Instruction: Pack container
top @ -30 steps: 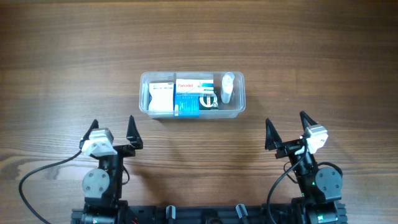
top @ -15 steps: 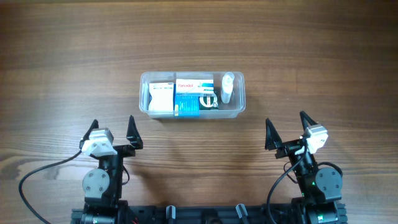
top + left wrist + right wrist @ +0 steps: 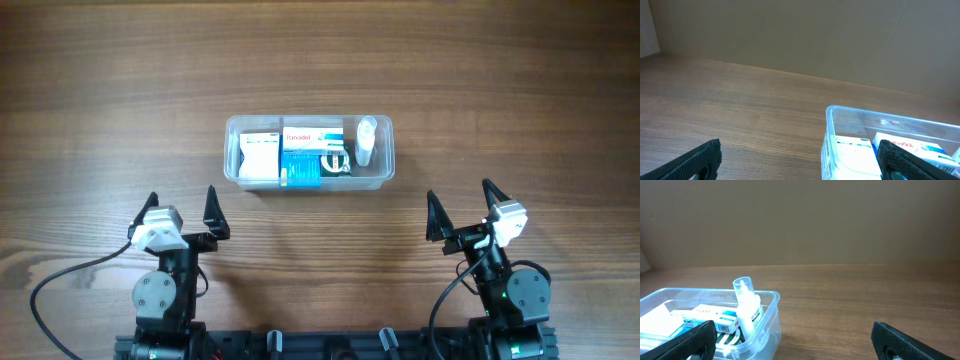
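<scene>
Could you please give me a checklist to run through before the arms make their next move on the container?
1. Left gripper open and empty: ok.
2. Right gripper open and empty: ok.
3. Both grippers apart from the container: ok.
4. Container flat on the table: ok.
5. White box, blue box and bottle all inside the container: ok.
6. Bottle cap tight: cannot tell.
</scene>
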